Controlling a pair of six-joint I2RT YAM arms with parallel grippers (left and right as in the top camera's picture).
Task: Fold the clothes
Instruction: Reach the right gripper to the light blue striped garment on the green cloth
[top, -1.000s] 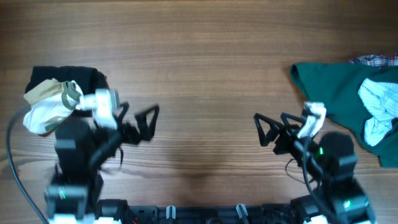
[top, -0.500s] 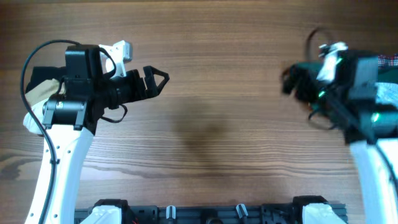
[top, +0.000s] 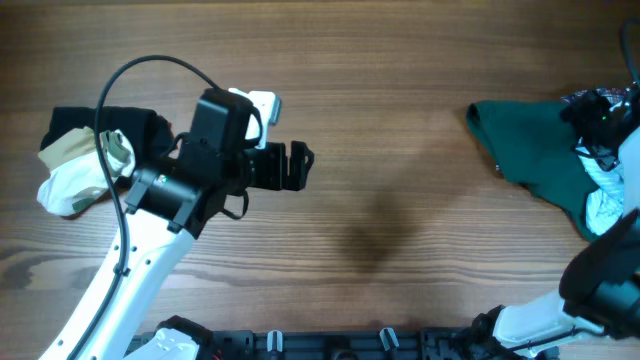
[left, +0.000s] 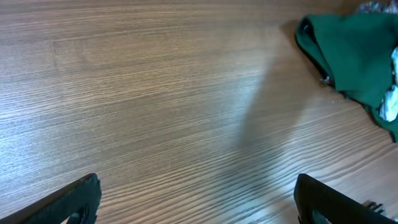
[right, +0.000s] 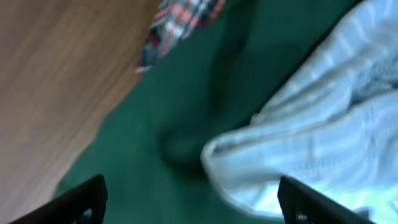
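Across the whole overhead view, a wooden table (top: 400, 80), bare through the middle. Next in bulk, the left arm (top: 140, 255): rises white from the near edge, bends at a black joint and reaches toward the table's centre. At the far right edge, only part of the right arm (top: 605, 275), white and black, curving up over the garments there.

On the right side of the table, the dark green garment (top: 525, 150): lies loosely spread and rumpled, with one corner pointing toward the middle. At the left edge, well apart from it, a heap made of a black garment (top: 100, 122) with a beige-and-white cloth (top: 70, 180) bunched on top.

On the green cloth, toward its right side, the pale blue-and-white striped garment (top: 603, 195): sits crumpled, touches the green beneath, looks much smaller than it, and fills the right of the right wrist view with soft folds. At the green garment's far edge, in the right wrist view, a scrap of red-and-blue plaid cloth (right: 180, 18), blurred.

Over bare wood left of centre, the left gripper (top: 303, 166): spread wide, holding nothing. Close above the green and striped cloth, the right gripper (right: 191, 186): also spread wide, seen only as two dark tips at the lower corners of its wrist view, gripping nothing; impossible to tell whether touching the fabric.
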